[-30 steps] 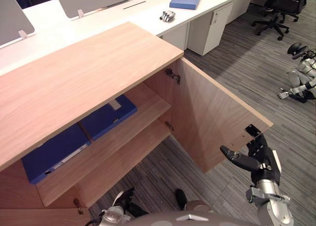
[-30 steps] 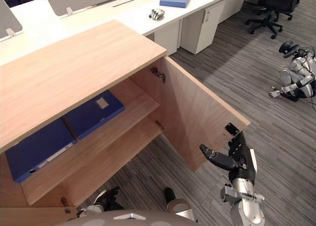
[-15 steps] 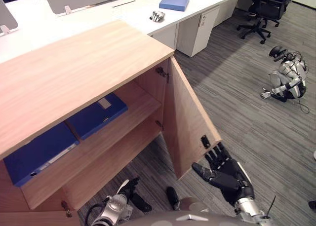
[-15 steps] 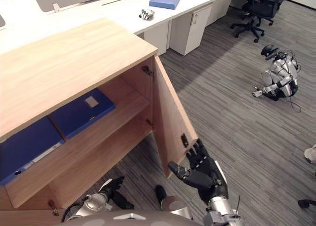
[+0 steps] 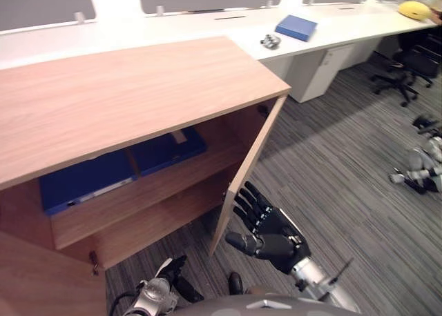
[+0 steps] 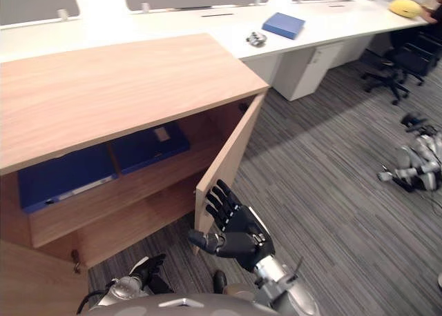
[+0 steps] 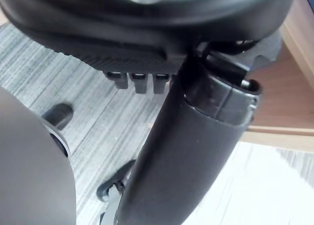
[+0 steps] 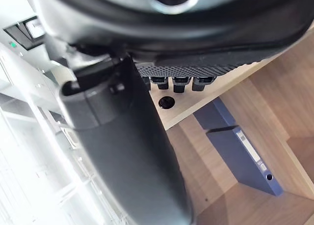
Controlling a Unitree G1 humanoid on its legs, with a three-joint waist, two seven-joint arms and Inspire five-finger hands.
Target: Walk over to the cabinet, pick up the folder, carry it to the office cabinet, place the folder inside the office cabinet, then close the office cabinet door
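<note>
The wooden office cabinet (image 5: pixel 138 95) stands open in front of me. Two blue folders lie flat on its upper shelf, one at the right (image 5: pixel 167 149) and one at the left (image 5: pixel 83 181). The right door (image 5: pixel 252 161) is swung partway in and shows nearly edge on. My right hand (image 5: pixel 273 234) is open, its straight fingers against the door's outer face near the upper free corner. In the right wrist view, a folder (image 8: pixel 243 154) lies on the shelf past the door. My left hand (image 5: pixel 173 278) hangs low by the floor with relaxed fingers, holding nothing.
The cabinet's left door (image 5: pixel 34 274) stands open at the lower left. Behind runs a long white desk (image 5: pixel 207 33) with another blue folder (image 5: pixel 297 27) and a small metal object (image 5: pixel 271 41). An office chair (image 5: pixel 404 71) and a seated robot (image 5: pixel 421 170) are on the carpet at the right.
The right door has swung further toward the cabinet with my open right hand on it. The camera has shifted, so the whole scene sits differently.
</note>
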